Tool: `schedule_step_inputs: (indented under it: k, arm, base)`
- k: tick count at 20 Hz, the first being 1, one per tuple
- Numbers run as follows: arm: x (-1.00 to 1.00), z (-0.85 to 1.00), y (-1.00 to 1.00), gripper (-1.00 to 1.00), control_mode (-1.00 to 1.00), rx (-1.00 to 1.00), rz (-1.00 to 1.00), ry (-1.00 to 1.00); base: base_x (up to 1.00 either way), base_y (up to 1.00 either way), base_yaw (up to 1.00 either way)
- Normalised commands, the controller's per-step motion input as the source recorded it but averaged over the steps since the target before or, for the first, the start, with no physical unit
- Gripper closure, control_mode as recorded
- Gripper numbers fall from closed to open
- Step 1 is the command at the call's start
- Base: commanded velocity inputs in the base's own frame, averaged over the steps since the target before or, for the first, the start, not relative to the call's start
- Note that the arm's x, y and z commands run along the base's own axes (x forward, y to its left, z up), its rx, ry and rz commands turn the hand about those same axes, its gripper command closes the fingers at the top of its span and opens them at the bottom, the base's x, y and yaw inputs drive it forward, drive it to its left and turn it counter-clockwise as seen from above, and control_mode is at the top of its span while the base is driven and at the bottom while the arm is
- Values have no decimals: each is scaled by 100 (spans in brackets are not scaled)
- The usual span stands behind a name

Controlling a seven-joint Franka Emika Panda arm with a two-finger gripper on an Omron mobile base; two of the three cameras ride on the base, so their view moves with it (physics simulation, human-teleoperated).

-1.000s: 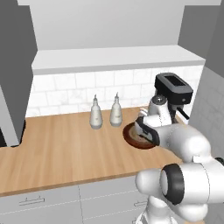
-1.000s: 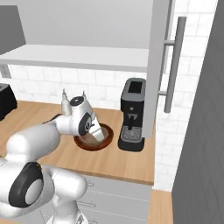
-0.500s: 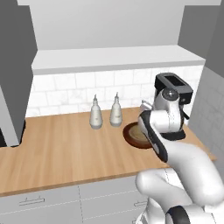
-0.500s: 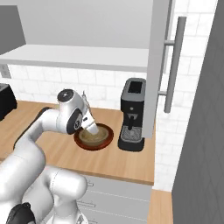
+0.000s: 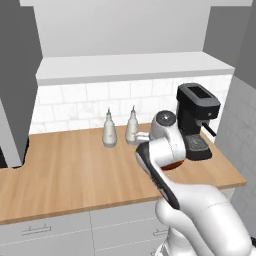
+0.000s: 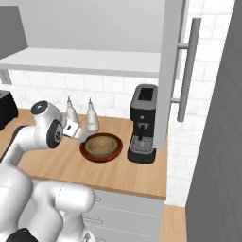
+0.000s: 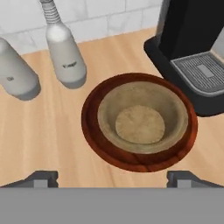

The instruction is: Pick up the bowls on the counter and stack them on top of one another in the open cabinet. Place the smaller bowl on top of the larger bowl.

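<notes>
The smaller bowl (image 7: 139, 117), tan-olive, sits nested inside the larger bowl (image 7: 94, 131), whose glossy reddish-brown rim rings it. Both rest on the counter (image 7: 39, 131), close to the coffee machine. My gripper (image 7: 113, 178) hovers above their near edge, open, with its fingertips (image 7: 41, 177) wide apart and nothing between them. From the right base view the smaller bowl (image 6: 100, 144) lies in the larger bowl (image 6: 90, 154), and the gripper (image 6: 83, 137) is just left of them. My arm hides most of the larger bowl (image 5: 173, 165) in the left base view. The open cabinet (image 5: 130, 67) spans the wall above.
Two white bottles (image 7: 65, 52) (image 7: 15, 74) stand behind the bowls by the tiled wall. A black coffee machine (image 6: 144, 123) stands right of the bowls. A tall cabinet door with a bar handle (image 6: 186, 66) hangs open at the right. The counter (image 5: 65, 170) runs left.
The arm has swung its elbow round and the hand has drawn back a little from over the bowls. The nested bowls have not moved.
</notes>
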Motion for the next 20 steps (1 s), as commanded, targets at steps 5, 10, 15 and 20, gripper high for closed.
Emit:
schedule_step_inputs:
  k: [5,10,15,20]
  arm:
    - [1,-33,33,-100,-100,-35,11,21]
    - [19,-30,6,-100,-100,-28,9,10]
    - [38,-21,-17,-100,-100,-20,12,17]
    - [17,-35,-2,-100,-100,-20,10,8]
  base:
    - [0,0,0]
    - [0,0,0]
    - [0,0,0]
    - [0,0,0]
